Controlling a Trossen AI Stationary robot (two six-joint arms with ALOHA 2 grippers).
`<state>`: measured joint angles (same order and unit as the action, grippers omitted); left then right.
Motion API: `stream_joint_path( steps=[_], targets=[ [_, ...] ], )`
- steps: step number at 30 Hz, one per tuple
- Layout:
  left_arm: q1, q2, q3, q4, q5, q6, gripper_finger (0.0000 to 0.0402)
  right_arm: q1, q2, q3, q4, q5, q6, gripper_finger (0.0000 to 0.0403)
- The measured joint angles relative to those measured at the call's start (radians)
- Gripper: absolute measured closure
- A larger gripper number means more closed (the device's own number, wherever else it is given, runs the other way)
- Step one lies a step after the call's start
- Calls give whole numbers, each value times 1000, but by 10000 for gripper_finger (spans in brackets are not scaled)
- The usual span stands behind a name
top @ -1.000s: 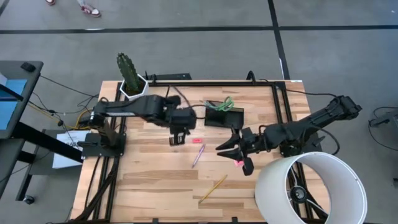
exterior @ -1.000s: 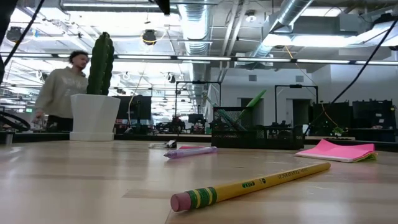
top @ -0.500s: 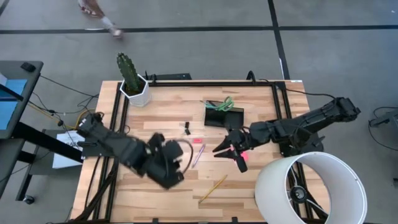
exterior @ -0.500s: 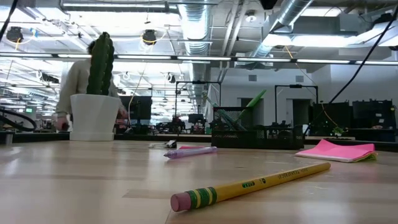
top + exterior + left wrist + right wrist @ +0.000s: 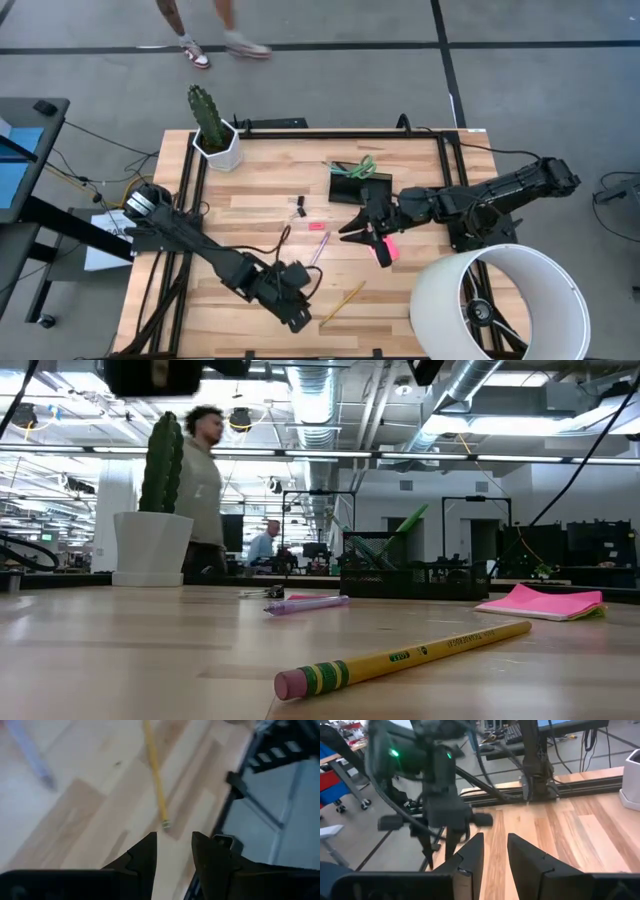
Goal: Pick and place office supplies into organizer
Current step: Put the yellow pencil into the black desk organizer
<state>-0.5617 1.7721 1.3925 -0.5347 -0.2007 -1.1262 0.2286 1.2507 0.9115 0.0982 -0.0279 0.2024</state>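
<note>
The black organizer [image 5: 360,187] [image 5: 392,576] stands at the far middle of the table, with green scissors [image 5: 362,165] in it. A yellow pencil [image 5: 342,300] [image 5: 154,770], a purple pen [image 5: 318,248], a pink eraser [image 5: 318,226], a black binder clip [image 5: 300,207] and a pink sticky-note pad [image 5: 387,250] [image 5: 545,602] lie flat on the wood. My left gripper [image 5: 298,316] [image 5: 174,836] hovers near the table's near edge, beside the pencil, with a narrow gap between its fingers. My right gripper [image 5: 350,232] [image 5: 495,837] hangs above the pad, pointing toward the table's left, slightly open and holding nothing.
A cactus in a white pot [image 5: 212,128] stands at the far left corner. A large white lampshade [image 5: 500,300] fills the near right corner. Black rails [image 5: 300,130] run along the table's edges. A person walks behind the table [image 5: 205,490]. Bare wood lies near left [image 5: 220,310].
My left arm has swung from just left of the organizer across the table toward the near edge, and now hangs beside the pencil. My right gripper has sunk a little, staying over nearly the same place. The things on the table have stayed put.
</note>
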Motion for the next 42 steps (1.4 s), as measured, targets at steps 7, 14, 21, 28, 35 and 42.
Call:
stream_joint_path(
  steps=[7,14,21,28,35,42],
  targets=[
    [21,47,-97,153,82,128,287,0,0,0,-2,1,0,321],
    [23,220,41,97,199,246,288,3,11,1,8,0,-1,321],
    [27,338,184,8,184,275,288,22,51,-3,-11,-2,-1,321],
    [22,359,226,-4,188,355,288,7,118,2,21,0,-3,321],
    [16,375,225,9,182,364,288,-2,197,0,106,-23,-33,321],
    [8,442,237,71,222,360,288,19,243,2,208,-93,-98,321]
  ],
)
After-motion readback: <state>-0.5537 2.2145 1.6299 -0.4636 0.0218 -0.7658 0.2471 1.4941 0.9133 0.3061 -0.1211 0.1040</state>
